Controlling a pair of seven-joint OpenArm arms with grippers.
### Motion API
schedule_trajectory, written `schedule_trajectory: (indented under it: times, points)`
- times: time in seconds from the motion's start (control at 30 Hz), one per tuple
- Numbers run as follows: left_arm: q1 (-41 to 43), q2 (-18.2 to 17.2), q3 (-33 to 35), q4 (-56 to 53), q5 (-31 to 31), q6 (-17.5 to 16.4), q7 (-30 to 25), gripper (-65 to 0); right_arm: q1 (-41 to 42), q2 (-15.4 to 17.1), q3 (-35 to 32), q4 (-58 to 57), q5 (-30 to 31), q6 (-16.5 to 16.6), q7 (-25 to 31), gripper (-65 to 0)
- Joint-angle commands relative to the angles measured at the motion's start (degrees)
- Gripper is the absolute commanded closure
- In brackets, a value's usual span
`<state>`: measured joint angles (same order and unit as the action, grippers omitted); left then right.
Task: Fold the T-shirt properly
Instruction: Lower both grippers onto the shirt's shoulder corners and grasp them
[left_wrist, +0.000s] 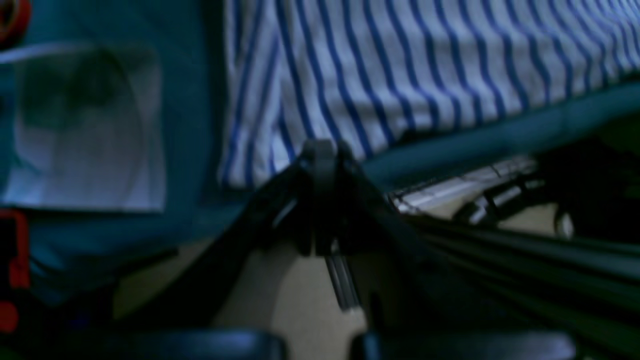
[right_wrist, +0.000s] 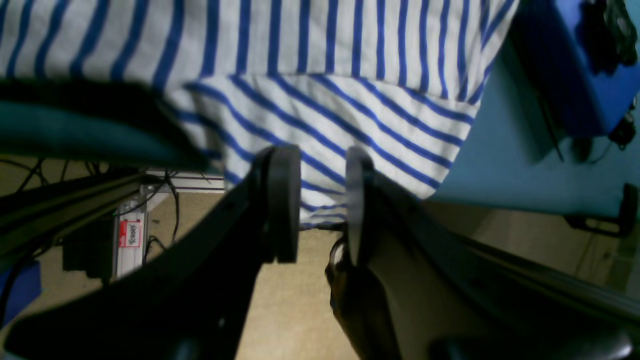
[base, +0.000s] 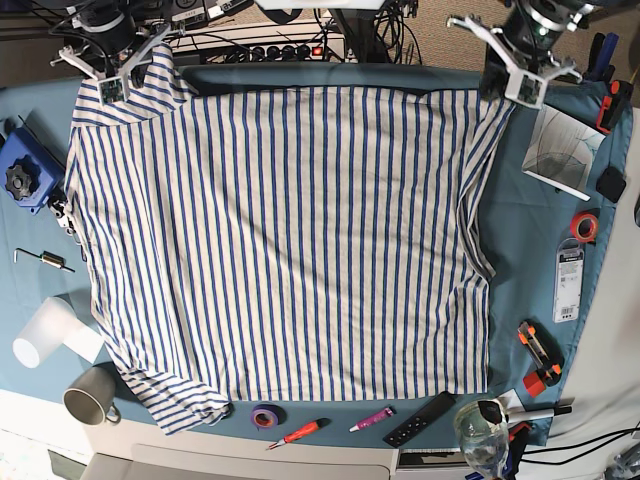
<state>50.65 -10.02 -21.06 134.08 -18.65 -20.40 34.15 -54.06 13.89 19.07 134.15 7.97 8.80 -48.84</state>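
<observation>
The T-shirt (base: 280, 240), white with thin blue stripes, lies spread flat over the teal table cloth (base: 525, 240). My left gripper (base: 524, 84) hangs at the shirt's far right corner. In the left wrist view its fingers (left_wrist: 325, 150) are pressed together, shut, with their tips over the hem of the T-shirt (left_wrist: 400, 75) at the table edge. Whether any cloth is pinched cannot be told. My right gripper (base: 110, 78) is over the far left sleeve. It stands partly open (right_wrist: 320, 200), and the sleeve of the T-shirt (right_wrist: 330, 125) droops over the table edge behind the gap.
A blue block (base: 22, 175) and hex key (base: 40, 260) lie left. A white cup (base: 40, 335) and grey mug (base: 88, 402) sit front left. Purple tape (base: 263, 416), a screwdriver (base: 300, 432), a remote (base: 420, 420), a glass (base: 478, 430), clamps (base: 540, 355), red tape (base: 583, 226) and paper (base: 565, 150) line the front and right.
</observation>
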Motion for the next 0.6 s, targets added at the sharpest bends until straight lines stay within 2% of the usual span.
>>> schedule_trajectory:
  times: [0.0,0.17,0.37,0.47,0.57]
  points:
    - [-0.22,-0.33,-0.13,0.92,-0.37,0.0,-1.22,0.0,0.0,0.24,0.39,0.85,-0.09,-0.26,0.96,-16.5]
    - [-3.34,-0.33,-0.13,0.92,-0.37,-0.02,-1.25,-0.1,2.56,0.24,0.39,0.85,-0.13,-0.28,1.01,-16.5]
    - [-5.64,-0.33,-0.13,0.92,-0.39,-0.07,-2.71,-16.3,5.27,0.24,0.39,0.85,-5.66,-0.28,1.25,-16.6]
    - [-6.36,-0.33,-0.13,0.92,-0.39,-0.07,-2.69,-17.3,5.66,0.24,0.39,0.85,-7.65,-0.26,2.38,-16.7]
    - [-6.73,-0.33,-0.13,0.92,-0.39,-0.13,-2.67,-17.3,5.64,0.22,0.39,0.85,-8.07,-0.26,2.84,-24.7]
